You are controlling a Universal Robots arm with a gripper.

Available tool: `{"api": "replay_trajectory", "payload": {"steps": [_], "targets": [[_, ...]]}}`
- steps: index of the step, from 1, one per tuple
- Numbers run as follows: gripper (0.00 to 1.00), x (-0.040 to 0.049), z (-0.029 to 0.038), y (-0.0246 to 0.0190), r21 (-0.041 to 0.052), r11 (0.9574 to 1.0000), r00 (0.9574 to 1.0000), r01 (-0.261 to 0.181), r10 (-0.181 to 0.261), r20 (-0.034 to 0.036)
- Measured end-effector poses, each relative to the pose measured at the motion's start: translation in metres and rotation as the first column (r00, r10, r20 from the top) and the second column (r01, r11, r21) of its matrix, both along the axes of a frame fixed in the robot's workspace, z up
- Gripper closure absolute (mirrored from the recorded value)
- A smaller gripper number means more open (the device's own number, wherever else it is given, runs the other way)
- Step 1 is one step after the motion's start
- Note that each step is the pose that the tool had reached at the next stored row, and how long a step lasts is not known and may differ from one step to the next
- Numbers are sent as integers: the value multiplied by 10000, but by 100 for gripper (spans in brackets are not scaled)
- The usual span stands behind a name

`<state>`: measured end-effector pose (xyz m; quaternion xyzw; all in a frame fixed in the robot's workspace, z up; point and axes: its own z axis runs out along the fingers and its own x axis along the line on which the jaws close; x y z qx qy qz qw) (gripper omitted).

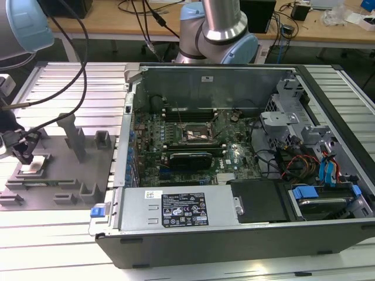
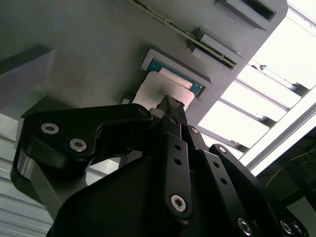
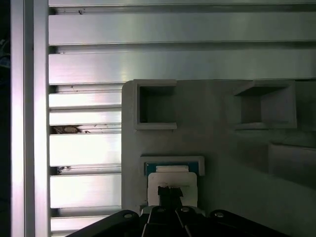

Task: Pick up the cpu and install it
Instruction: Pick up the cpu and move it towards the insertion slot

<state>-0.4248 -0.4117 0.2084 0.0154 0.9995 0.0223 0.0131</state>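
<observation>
Exterior view: the open computer case (image 1: 234,257) sits in the middle of the ribbed metal desk (image 1: 70,88), with the grey tray (image 1: 58,193) just beside it at about 9 o'clock. The cpu (image 1: 35,166) is lying flat in a pocket at the tray's own 9 o'clock end, well apart from the case. The jaws hang right over the cpu, at roughly 11 o'clock from it, under the arm (image 1: 20,23) that comes in from the 10 o'clock corner with black cables (image 1: 82,70) drooping off it. Inside the case you can see the green motherboard (image 1: 176,149), and the socket frame (image 1: 196,133) is around the board's middle. A second arm's base (image 1: 218,32) stands behind the case at 12 o'clock. In both wrist views the jaws look clenched tip to tip, and that narrow black tip is parked on or just above the silvery top of the cpu (image 3: 173,178), not around its sides. I honestly can't tell if it's actually touching. In the second wrist view the cpu (image 2: 153,91) sits in its raised-rim pocket with a teal strip (image 2: 173,74) along one edge.
</observation>
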Motion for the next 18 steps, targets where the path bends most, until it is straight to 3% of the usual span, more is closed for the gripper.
{"api": "replay_trajectory", "payload": {"steps": [7, 10, 11, 13, 15, 18], "targets": [[89, 2, 0, 0, -3, 10000, 10000, 2, -2, -3], [71, 2, -1, -1, -3, 10000, 10000, 2, -2, -3], [71, 2, -1, -1, -3, 10000, 10000, 2, -2, -3], [58, 2, -2, -1, -3, 10000, 10000, 2, -2, -3], [58, 2, -2, -1, -3, 10000, 10000, 2, -2, -3], [40, 2, -3, -2, -4, 10000, 10000, 2, -2, -4]]}}
